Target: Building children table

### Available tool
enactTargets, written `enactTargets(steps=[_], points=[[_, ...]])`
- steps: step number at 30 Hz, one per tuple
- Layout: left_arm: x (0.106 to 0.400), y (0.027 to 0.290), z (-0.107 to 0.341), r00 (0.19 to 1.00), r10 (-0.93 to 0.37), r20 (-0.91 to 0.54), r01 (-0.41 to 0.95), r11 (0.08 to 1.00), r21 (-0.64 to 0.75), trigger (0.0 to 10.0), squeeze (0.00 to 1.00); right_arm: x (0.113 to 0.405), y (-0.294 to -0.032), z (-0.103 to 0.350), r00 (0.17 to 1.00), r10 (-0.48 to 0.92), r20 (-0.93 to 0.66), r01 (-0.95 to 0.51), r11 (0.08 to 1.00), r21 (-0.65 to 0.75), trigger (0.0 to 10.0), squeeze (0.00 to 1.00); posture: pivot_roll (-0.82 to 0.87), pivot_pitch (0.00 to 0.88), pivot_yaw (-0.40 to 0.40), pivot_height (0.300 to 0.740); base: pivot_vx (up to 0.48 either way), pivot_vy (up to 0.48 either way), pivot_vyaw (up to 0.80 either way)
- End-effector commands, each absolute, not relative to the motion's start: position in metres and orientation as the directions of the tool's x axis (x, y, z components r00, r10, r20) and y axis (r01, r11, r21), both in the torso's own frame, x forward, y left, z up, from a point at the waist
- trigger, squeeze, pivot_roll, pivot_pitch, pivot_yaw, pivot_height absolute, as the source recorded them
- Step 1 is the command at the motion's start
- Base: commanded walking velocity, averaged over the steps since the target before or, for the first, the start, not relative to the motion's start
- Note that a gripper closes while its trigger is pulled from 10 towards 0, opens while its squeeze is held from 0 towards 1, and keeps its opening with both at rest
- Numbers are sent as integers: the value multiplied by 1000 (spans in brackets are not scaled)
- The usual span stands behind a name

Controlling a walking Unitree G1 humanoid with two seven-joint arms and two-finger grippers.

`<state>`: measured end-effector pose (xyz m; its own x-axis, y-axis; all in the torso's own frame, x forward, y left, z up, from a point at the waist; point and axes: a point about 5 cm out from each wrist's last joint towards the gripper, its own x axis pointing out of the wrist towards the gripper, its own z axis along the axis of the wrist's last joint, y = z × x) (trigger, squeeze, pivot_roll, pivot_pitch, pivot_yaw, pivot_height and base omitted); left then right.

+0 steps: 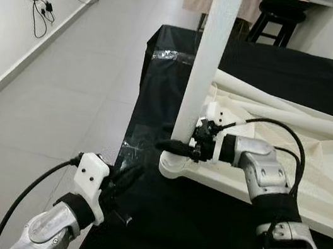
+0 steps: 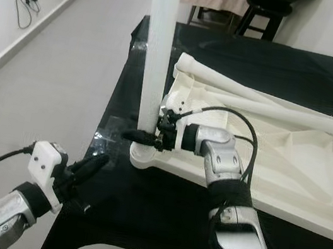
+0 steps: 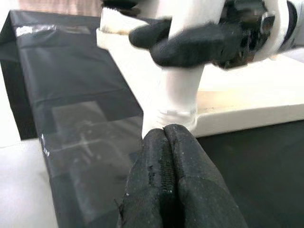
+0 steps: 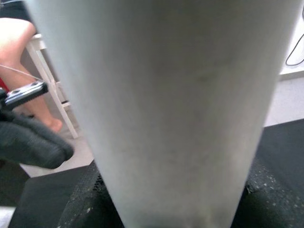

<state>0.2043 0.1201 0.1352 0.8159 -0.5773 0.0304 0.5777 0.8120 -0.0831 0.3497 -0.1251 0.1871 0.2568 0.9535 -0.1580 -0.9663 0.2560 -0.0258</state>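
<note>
My right gripper point(image 2: 145, 137) pinches the smooth white round table leg point(image 2: 158, 53) near its base, where it stands upright in the corner socket of the upturned white tabletop point(image 2: 288, 164) on the black table point(image 2: 160, 200). My left gripper point(image 1: 132, 175), fingers pressed together, hovers just beside that corner.

tabletop point(image 2: 288, 164): white, upside down on black surface | leg point(image 2: 157, 53): white, upright in corner socket
</note>
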Motion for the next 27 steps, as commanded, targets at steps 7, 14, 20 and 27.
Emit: enactTargets(steps=[7,14,20,27], points=[[186,116,129,811,-586,3,583,807,-95,10000,0,323,-140,156,588,791,-166,-808,584,-77,0,0,54,147,-75,740,0,0,0],[189,116,129,796,-606,-6,602,792,-106,10000,0,257,-115,138,915,343,-213,-371,922,-107,0,0,-6,124,-22,740,0,0,0],[192,115,127,782,-623,-8,618,777,-118,10000,0,267,-111,131,869,443,-222,-479,865,-151,0,0,12,106,-44,740,0,0,0],[191,115,125,797,-605,-3,601,792,-110,10000,0,275,-108,138,798,568,-201,-599,785,-157,10000,1000,15,66,-52,740,0,0,0]])
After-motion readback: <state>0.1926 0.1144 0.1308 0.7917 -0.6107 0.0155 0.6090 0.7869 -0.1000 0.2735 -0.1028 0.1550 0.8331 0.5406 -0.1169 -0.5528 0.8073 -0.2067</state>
